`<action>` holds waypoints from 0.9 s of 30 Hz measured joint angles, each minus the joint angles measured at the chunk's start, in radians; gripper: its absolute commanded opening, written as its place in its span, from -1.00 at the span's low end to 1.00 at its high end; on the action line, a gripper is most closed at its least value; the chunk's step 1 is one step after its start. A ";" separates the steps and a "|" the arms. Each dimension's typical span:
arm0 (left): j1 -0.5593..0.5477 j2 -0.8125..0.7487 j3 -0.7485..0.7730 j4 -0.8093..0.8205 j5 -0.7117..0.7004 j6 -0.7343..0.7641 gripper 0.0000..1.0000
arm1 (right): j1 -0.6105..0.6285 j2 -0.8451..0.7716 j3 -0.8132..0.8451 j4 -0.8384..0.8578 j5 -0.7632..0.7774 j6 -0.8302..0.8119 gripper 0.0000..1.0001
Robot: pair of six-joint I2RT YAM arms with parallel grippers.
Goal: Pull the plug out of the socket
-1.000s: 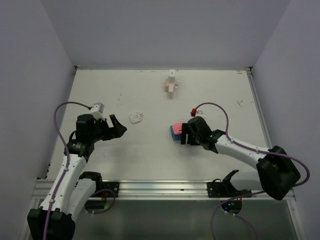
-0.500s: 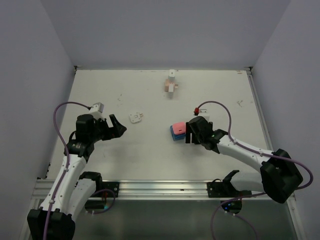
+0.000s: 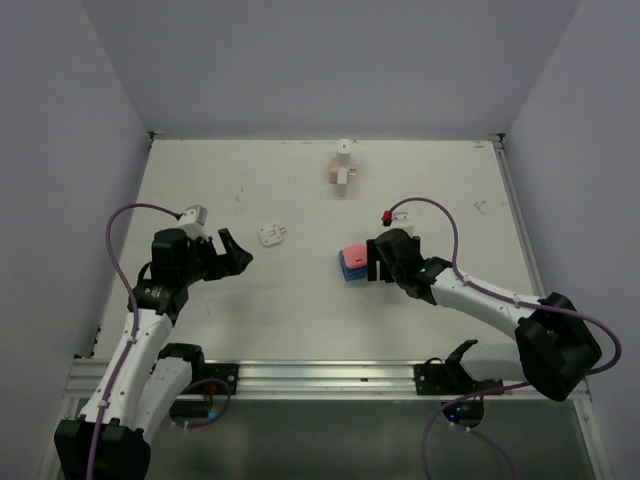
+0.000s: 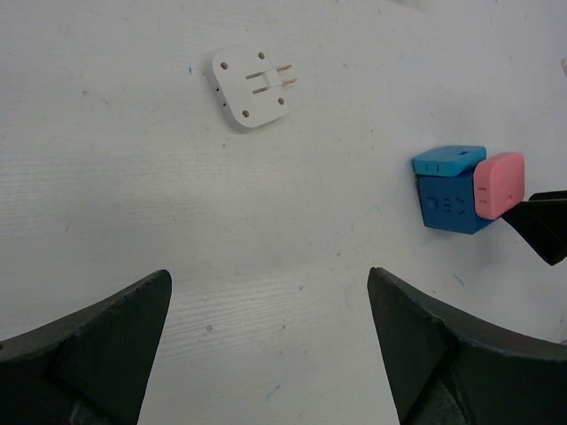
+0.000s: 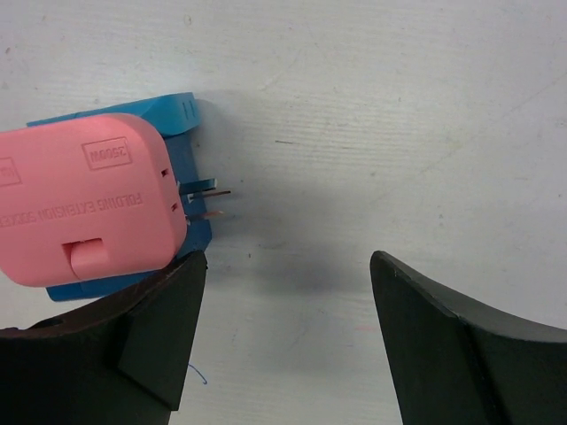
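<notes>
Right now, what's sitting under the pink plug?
The blue socket lies under the plug and shows along its edges. Two metal prongs stick out beside them. The plug covers the socket's top face.

Left gripper and right gripper both spread wide.

Top cam overhead; wrist cams low, close; all share pink block.

The pale worktop is scuffed with small dark marks. Left of centre lies a flat white square adapter, face up, its two metal prongs sticking out to the right. At the far middle sits a tan-and-white block. An aluminium rail lines the near edge.
</notes>
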 measured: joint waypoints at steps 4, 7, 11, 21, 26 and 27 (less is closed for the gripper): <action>0.000 0.000 0.000 0.000 -0.003 0.000 0.92 | 0.024 0.000 0.000 0.015 -0.028 0.007 0.58; 0.000 0.000 0.000 0.000 -0.003 0.000 0.92 | 0.055 0.000 -0.002 0.032 -0.055 0.026 0.57; 0.000 0.000 0.000 0.000 -0.005 0.000 0.92 | 0.097 0.003 -0.002 0.063 -0.077 0.060 0.58; 0.000 -0.012 0.000 0.000 -0.011 0.000 0.92 | 0.200 0.110 0.044 0.094 -0.079 0.133 0.59; 0.000 -0.015 -0.007 0.020 -0.003 -0.001 0.90 | 0.204 0.054 0.057 0.066 -0.079 0.148 0.62; 0.000 -0.014 -0.014 0.034 0.000 -0.003 0.90 | 0.204 0.035 0.058 0.053 -0.079 0.148 0.64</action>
